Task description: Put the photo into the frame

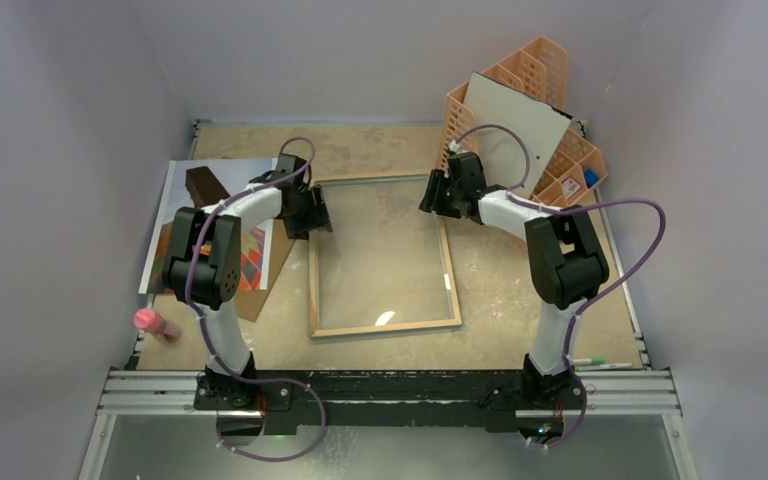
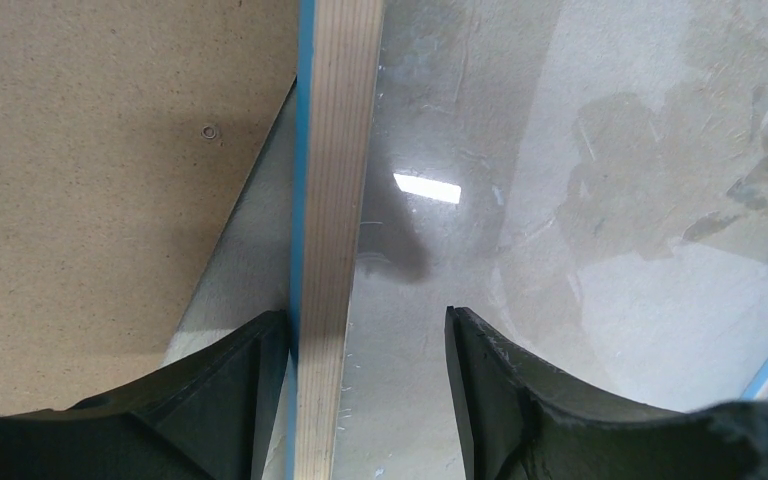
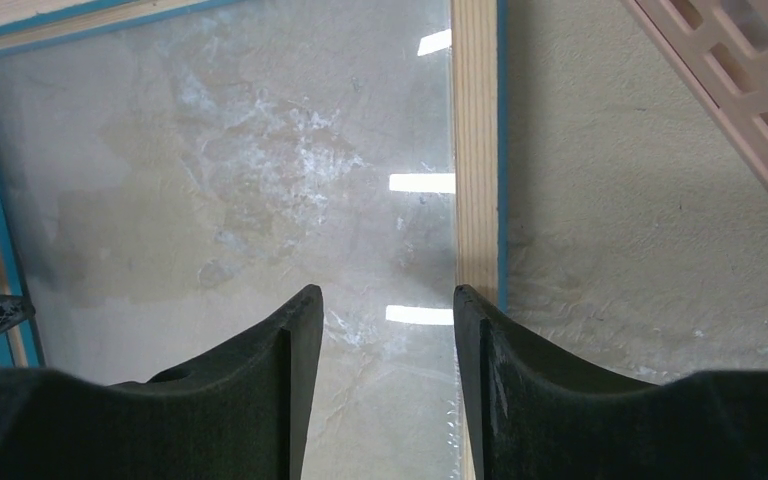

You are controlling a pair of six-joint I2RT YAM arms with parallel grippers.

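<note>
left gripper, jaws apart, straddles the left rail of the frame. right gripper, jaws apart too, hangs just inside its right rail. photo lies left of the left gripper.

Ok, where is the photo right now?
The photo lies flat on the left side of the table in the top view, just left of the frame, overlapping the brown backing board and partly hidden by the left arm.
</note>
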